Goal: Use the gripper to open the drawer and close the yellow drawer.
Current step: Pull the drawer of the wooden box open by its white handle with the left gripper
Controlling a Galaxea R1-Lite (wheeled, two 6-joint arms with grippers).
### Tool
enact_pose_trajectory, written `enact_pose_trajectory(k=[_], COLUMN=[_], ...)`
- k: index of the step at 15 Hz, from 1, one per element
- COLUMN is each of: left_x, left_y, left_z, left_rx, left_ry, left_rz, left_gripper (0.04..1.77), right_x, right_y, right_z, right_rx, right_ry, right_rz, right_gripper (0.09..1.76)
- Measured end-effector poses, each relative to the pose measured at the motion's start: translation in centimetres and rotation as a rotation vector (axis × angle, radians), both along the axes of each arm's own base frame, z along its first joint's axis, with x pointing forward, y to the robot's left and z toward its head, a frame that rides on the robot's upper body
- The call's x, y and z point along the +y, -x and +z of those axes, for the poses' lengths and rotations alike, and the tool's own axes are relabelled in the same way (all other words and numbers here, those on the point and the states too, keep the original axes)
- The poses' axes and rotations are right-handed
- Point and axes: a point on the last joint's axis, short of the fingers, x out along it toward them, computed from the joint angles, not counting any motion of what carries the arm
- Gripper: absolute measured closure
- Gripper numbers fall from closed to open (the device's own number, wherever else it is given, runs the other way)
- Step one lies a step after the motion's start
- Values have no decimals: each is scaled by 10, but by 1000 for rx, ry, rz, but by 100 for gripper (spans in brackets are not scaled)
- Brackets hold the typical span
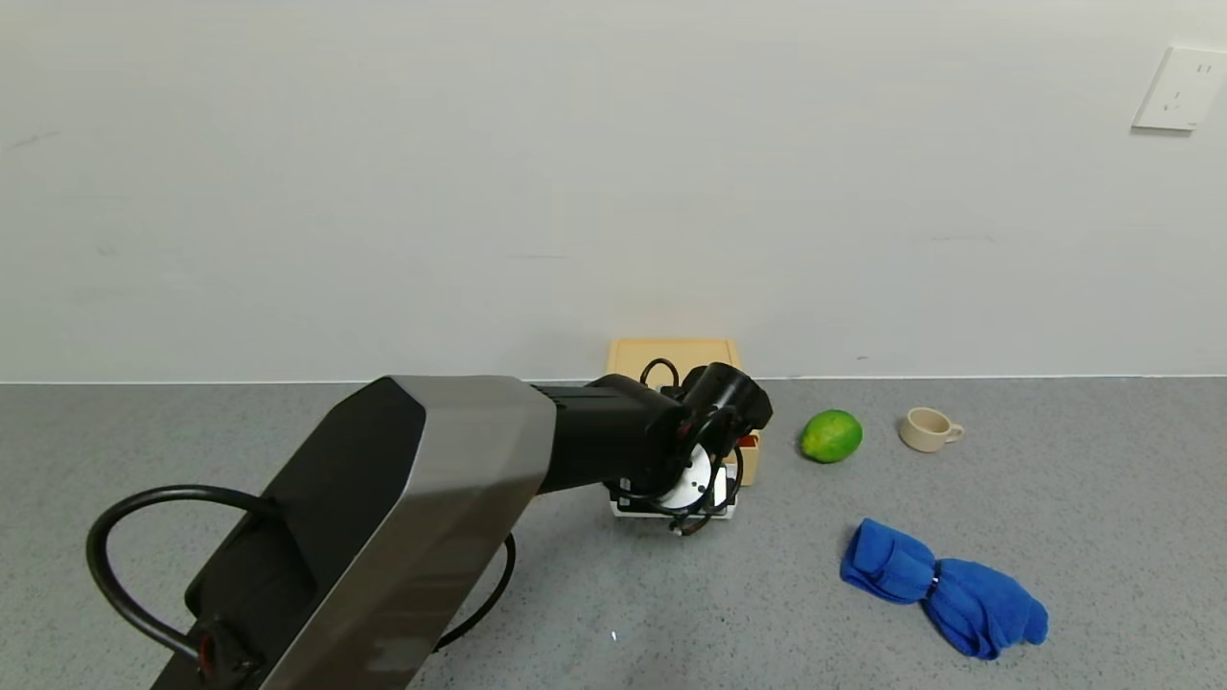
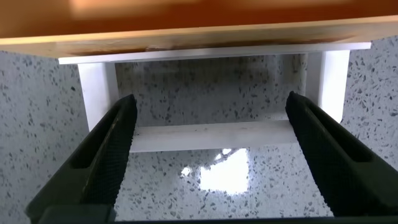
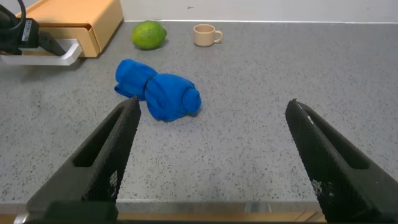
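- Yellow drawer [image 1: 751,458] sits in its flat tan box [image 1: 674,356] against the back wall, centre of the grey speckled countertop [image 1: 1054,498]; its white loop handle [image 2: 208,134] points toward the robot.
- Left gripper [image 1: 697,498] is right at the drawer front, over the handle. Wrist view: jaws spread wide, one black finger [image 2: 109,146] on each side, the handle's crossbar lying between them; contact cannot be told.
- Drawer front shows as an orange-tan edge across the left wrist view, just beyond the handle.
- Right gripper [image 3: 208,162] hangs over open countertop, well apart from the box, jaws wide and holding nothing.
- To the right of the box: lime [image 1: 831,436], then a small beige cup [image 1: 928,429]; a crumpled blue cloth [image 1: 944,586] lies nearer the robot.
- White wall socket [image 1: 1179,88] at upper right.
- No legible writing or labels anywhere.
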Motion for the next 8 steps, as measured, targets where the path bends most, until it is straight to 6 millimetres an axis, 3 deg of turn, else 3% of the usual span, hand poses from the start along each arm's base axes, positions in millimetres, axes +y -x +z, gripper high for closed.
enact_pose_trajectory(k=[8], left_x=[0], left_y=[22], left_z=[1], left_rx=[122], left_ry=[8], left_rz=[71], left_gripper=[9], right_x=[0], right_y=[0], right_z=[0], right_rx=[0], right_ry=[0], right_rz=[0], right_gripper=[14])
